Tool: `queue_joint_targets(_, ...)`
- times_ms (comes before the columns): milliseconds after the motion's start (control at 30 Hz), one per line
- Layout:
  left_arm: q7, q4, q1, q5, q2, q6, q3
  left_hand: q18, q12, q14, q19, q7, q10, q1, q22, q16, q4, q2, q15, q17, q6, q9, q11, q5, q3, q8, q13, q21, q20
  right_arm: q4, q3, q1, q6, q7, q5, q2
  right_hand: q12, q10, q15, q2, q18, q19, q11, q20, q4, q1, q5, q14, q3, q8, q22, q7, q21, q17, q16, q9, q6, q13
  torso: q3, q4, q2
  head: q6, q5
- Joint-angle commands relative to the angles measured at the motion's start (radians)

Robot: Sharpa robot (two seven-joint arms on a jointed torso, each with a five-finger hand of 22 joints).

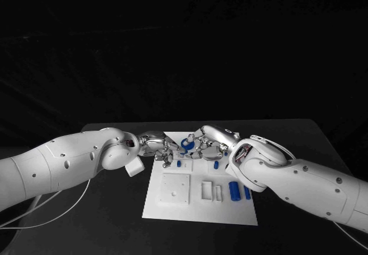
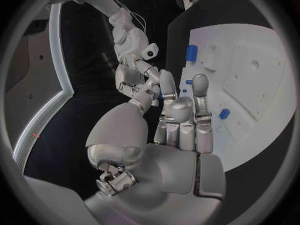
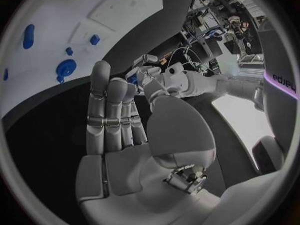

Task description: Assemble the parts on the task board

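The white task board (image 1: 201, 211) lies mid-table. My left hand (image 1: 159, 146) and right hand (image 1: 206, 147) meet fingertip to fingertip above its far edge. A curved blue part (image 1: 186, 143) sits between them, and the left hand pinches it between thumb and finger. In the left wrist view a sliver of the blue part (image 2: 160, 96) shows between the left hand's (image 2: 178, 120) thumb and finger. In the right wrist view the blue part (image 3: 132, 78) shows at the right hand's (image 3: 125, 120) fingertips. Two small blue pegs (image 1: 178, 163) (image 1: 216, 164) and two long blue pieces (image 1: 234, 190) stay on the board.
The board has a raised white square (image 1: 175, 189) and white slot blocks (image 1: 208, 190) in its near half. A white cable (image 1: 46, 215) loops on the table under my left arm. A round blue part (image 3: 65, 67) rests on the board.
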Motion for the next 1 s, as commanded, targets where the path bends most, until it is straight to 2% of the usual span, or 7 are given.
queue_joint_targets(33,0.012,0.001,-0.002,-0.007,0.002,0.010,0.001,0.000,-0.004,-0.002,0.002,-0.082,0.046,0.012,0.017,-0.003,-0.002,0.007,-0.001,-0.001,0.088,-0.003,-0.009,0.006,0.010,-0.005,-0.002,-0.004,-0.004,0.002,-0.003,0.000,0.038,-0.012,-0.012,0.003,0.004,-0.005,0.000,-0.002,0.010,0.005,0.003,0.001,0.000,-0.005,-0.002,-0.010,0.009,0.000,0.007,-0.003,-0.005,0.002,0.004,0.001,0.005,0.001,0.0014,-0.0003,0.000,-0.001,-0.002)
queue_joint_targets(100,0.012,0.000,-0.002,-0.004,0.003,0.009,0.001,0.000,-0.005,-0.002,0.002,-0.082,0.047,0.012,0.017,-0.004,-0.001,0.008,-0.001,-0.001,0.088,-0.004,-0.009,0.006,0.010,-0.004,-0.002,-0.004,-0.004,0.002,-0.004,0.000,0.043,-0.014,-0.013,0.003,0.006,-0.004,-0.001,-0.001,0.009,0.005,0.001,0.001,-0.001,-0.007,-0.003,-0.010,0.014,0.000,0.015,-0.004,-0.007,0.006,0.007,0.001,0.012,0.003,0.0004,0.0012,0.000,-0.002,-0.003)
queue_joint_targets(400,0.010,-0.004,-0.002,0.001,0.004,-0.001,0.001,0.000,-0.006,-0.003,0.001,-0.082,0.046,0.012,0.017,-0.006,-0.001,0.010,-0.001,-0.004,0.088,-0.004,-0.008,0.005,0.012,-0.005,-0.002,-0.005,-0.004,-0.001,-0.011,0.000,0.052,-0.014,-0.014,0.002,0.007,-0.004,-0.003,-0.002,0.005,0.006,-0.002,-0.002,-0.006,-0.015,-0.001,-0.011,0.029,0.000,0.038,-0.010,-0.016,0.013,0.010,0.001,0.038,0.007,0.0015,-0.0007,0.000,-0.003,-0.002)
queue_joint_targets(533,0.008,-0.007,-0.002,0.001,0.005,-0.008,0.001,0.001,-0.007,-0.003,0.001,-0.082,0.046,0.012,0.016,-0.008,-0.001,0.012,-0.001,-0.006,0.088,-0.005,-0.008,0.005,0.013,-0.004,-0.002,-0.005,-0.003,-0.001,-0.012,0.000,0.056,-0.013,-0.013,0.000,0.007,-0.004,-0.003,0.000,0.005,0.006,-0.003,-0.002,-0.005,-0.017,-0.001,-0.011,0.031,0.001,0.044,-0.012,-0.019,0.014,0.010,0.001,0.047,0.008,0.0002,0.0008,-0.001,-0.003,-0.004)
queue_joint_targets(800,-0.002,-0.010,-0.002,0.004,0.003,-0.048,0.001,0.002,-0.008,-0.002,0.004,-0.082,0.047,0.010,0.016,-0.009,-0.003,0.015,-0.001,-0.008,0.087,-0.004,-0.009,0.007,0.015,-0.004,-0.002,-0.005,-0.004,-0.001,-0.014,0.000,0.069,-0.007,-0.006,-0.001,0.008,-0.004,-0.004,0.003,0.003,0.007,-0.004,-0.003,-0.006,-0.017,0.000,-0.011,0.037,0.001,0.050,-0.016,-0.022,0.017,0.011,0.001,0.062,0.010,0.0005,-0.0004,0.000,-0.002,-0.005)
queue_joint_targets(1000,-0.011,-0.007,-0.002,0.008,0.004,-0.073,0.001,0.002,-0.006,0.000,0.006,-0.082,0.047,0.009,0.017,-0.008,-0.005,0.016,-0.002,-0.006,0.087,-0.003,-0.010,0.011,0.017,-0.003,-0.001,-0.005,-0.004,-0.003,-0.015,0.000,0.072,-0.007,-0.005,0.000,0.008,-0.005,-0.004,0.003,0.002,0.007,-0.004,-0.004,-0.006,-0.019,-0.002,-0.012,0.041,0.000,0.054,-0.016,-0.024,0.019,0.011,0.001,0.063,0.011,-0.0005,0.0012,0.000,-0.003,-0.005)
